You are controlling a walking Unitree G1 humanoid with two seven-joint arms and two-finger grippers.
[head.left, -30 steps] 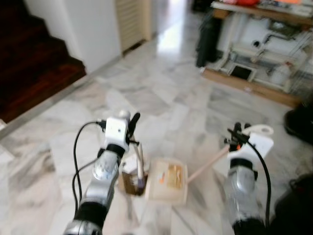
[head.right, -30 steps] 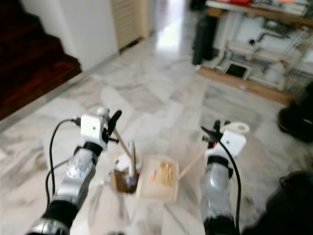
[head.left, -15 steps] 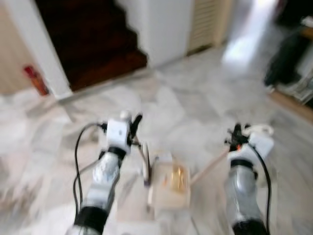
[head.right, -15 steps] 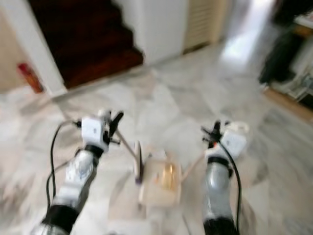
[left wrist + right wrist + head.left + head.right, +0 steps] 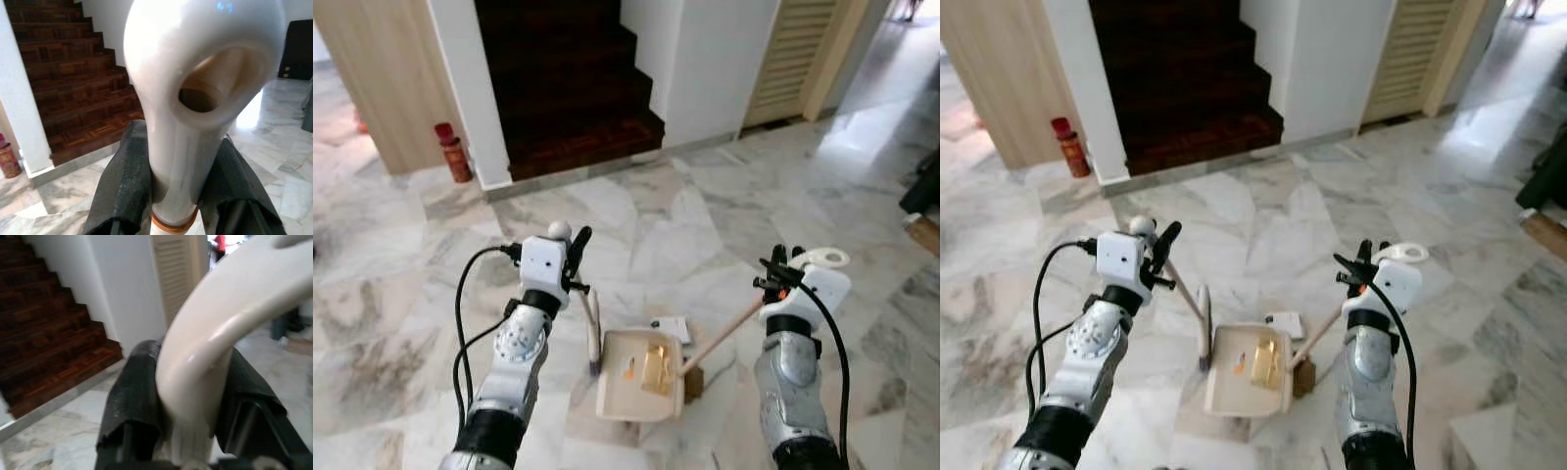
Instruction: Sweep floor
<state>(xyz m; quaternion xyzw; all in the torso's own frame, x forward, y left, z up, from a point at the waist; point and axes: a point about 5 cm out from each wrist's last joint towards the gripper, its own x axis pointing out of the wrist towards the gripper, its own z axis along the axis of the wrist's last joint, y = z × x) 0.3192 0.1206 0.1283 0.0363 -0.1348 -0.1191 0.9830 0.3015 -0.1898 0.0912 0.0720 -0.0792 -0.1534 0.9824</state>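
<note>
Dustpan (image 5: 641, 374): held just above marble floor (image 5: 431, 323), its long handle (image 5: 720, 336) rising to right gripper (image 5: 781, 272), clamped on it. Brush (image 5: 593, 333): just beside dustpan's left rim, gripped by left gripper (image 5: 572, 257).

Glossy veined marble floor (image 5: 724, 211); dark polished wood stairs (image 5: 568, 88); smooth cream plastic dustpan (image 5: 641, 377) with glossy white handle (image 5: 220, 323).

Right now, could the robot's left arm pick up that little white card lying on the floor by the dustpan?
Probably not as things stand: the left pincer is shut on the broom handle, so it has no free grip. The white card lies on the floor beyond the dustpan, well below that arm.
</note>
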